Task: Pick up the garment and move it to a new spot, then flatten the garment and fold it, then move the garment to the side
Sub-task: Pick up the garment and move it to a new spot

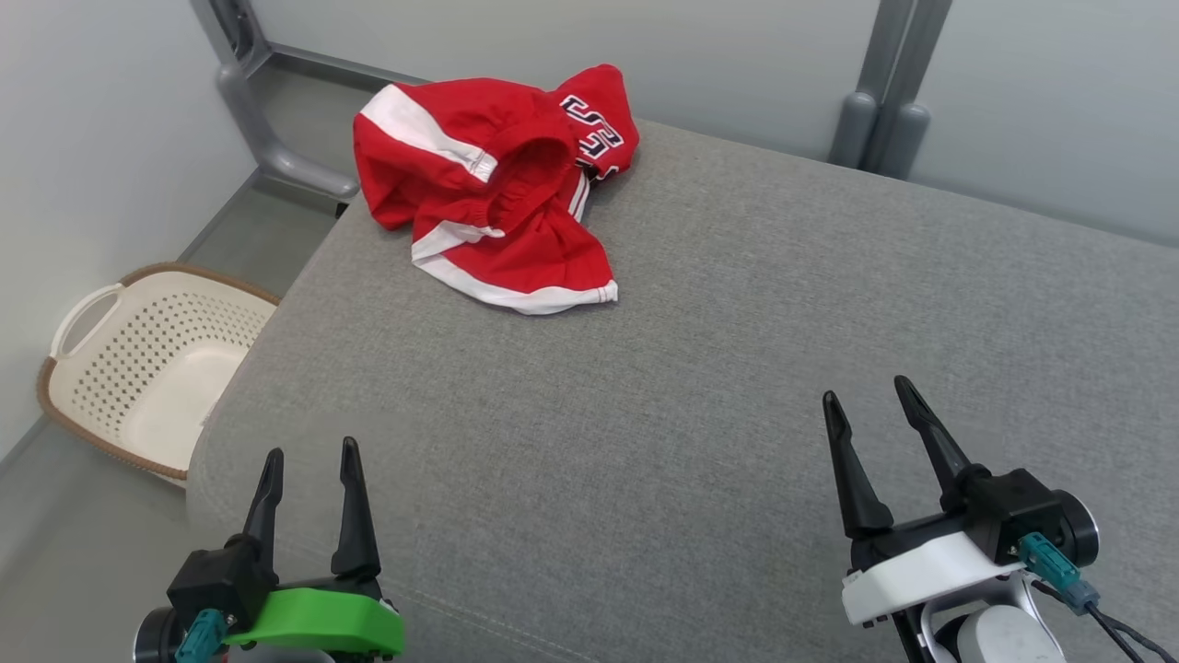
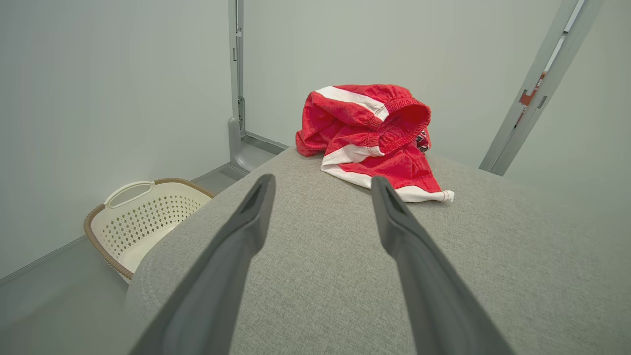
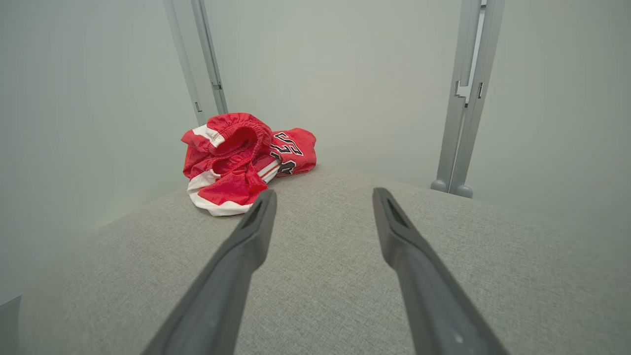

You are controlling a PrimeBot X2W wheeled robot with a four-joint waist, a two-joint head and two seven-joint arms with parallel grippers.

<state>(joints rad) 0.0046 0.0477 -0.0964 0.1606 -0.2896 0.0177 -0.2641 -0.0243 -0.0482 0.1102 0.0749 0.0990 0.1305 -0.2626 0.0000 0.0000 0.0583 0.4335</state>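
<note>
- We see a broad grey fabric-covered tabletop taking up most of the head view, with pale walls and grey metal posts behind it.
- A cream perforated plastic laundry basket with a brown woven rim stands on the floor just off the tabletop's left edge. We can see nothing inside it.
- The crumpled red garment, with white stripes and dark lettering, lies bunched at the far left corner of the tabletop and reaches the far edge. Its elastic waistband is turned up and open. One white-hemmed part spreads toward us.
- The right pincer, on a white body, hovers over the near right of the tabletop. Its two dark fingers stand apart with nothing between them, well away from the garment.
- The left pincer, on a green body, is at the near left edge. Its fingers are likewise spread and empty, pointing toward the garment from well short of it.
</note>
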